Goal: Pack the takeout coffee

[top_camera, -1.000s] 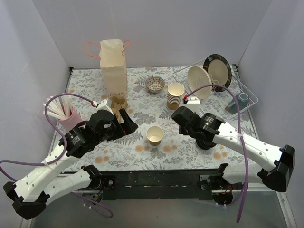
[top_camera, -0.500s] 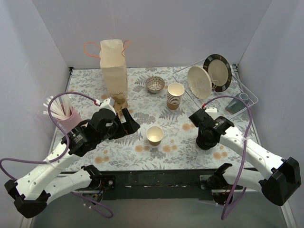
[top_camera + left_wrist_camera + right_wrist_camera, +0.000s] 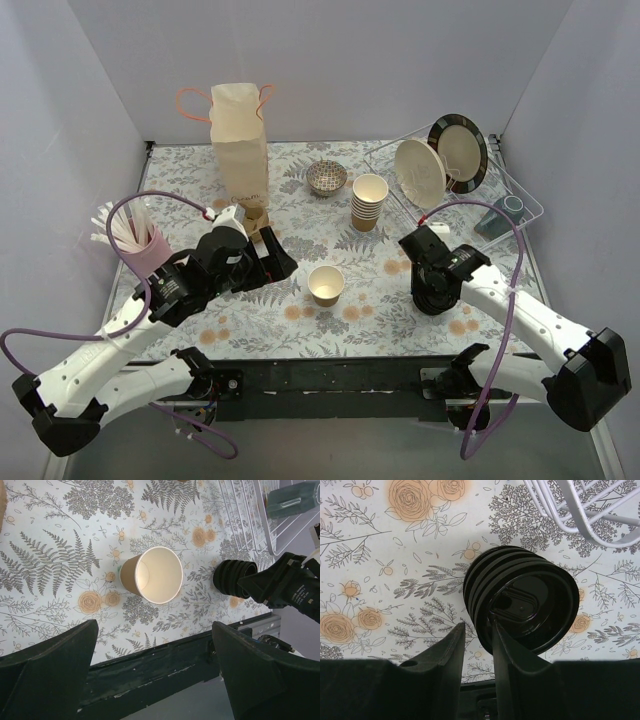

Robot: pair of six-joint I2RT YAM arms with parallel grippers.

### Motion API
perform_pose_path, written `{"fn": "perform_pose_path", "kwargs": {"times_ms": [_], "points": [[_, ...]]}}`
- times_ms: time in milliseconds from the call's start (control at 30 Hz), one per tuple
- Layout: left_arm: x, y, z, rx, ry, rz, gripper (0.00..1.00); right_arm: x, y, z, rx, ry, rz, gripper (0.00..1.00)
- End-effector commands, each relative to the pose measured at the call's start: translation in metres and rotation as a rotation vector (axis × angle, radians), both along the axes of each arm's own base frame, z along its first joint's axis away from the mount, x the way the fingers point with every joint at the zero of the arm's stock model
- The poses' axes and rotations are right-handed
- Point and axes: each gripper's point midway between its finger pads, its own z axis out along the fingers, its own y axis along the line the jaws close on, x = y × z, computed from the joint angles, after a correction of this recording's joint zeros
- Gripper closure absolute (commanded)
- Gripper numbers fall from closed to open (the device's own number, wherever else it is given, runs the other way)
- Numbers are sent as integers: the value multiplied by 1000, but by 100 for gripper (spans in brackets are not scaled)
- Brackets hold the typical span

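The right gripper [image 3: 477, 627] is straddling the near rim of a stack of round black plastic lids [image 3: 525, 600], its jaws narrowed around that rim; whether they are actually pinching it cannot be told. The left gripper [image 3: 155, 630] is hanging wide open and empty to the left of the small brown paper cup [image 3: 152, 575], which is standing lidless between the arms, well apart from the tall tan paper bag [image 3: 240, 140]. Nested lids are likely clinging together, so several could lift at once, or the thin rim could slip free.
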Motion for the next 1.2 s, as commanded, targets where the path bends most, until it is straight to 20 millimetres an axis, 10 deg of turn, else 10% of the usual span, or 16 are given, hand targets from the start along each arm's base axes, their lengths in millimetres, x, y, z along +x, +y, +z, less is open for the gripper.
{"fn": "perform_pose_path", "kwargs": {"times_ms": [0,400,900,1167], "points": [[3,-6,17,-23,-35,-20,2,6,-4,-5,-22,-1,-10,64],[4,-3,14,-3,-39,-18,2,12,-4,-10,-32,8,2,78],[8,-13,17,-8,-74,-68,2,11,7,37,54,-39,58,86],[-1,-46,54,-5,-454,-463,4,-10,126,141,578,-143,722,87]]}}
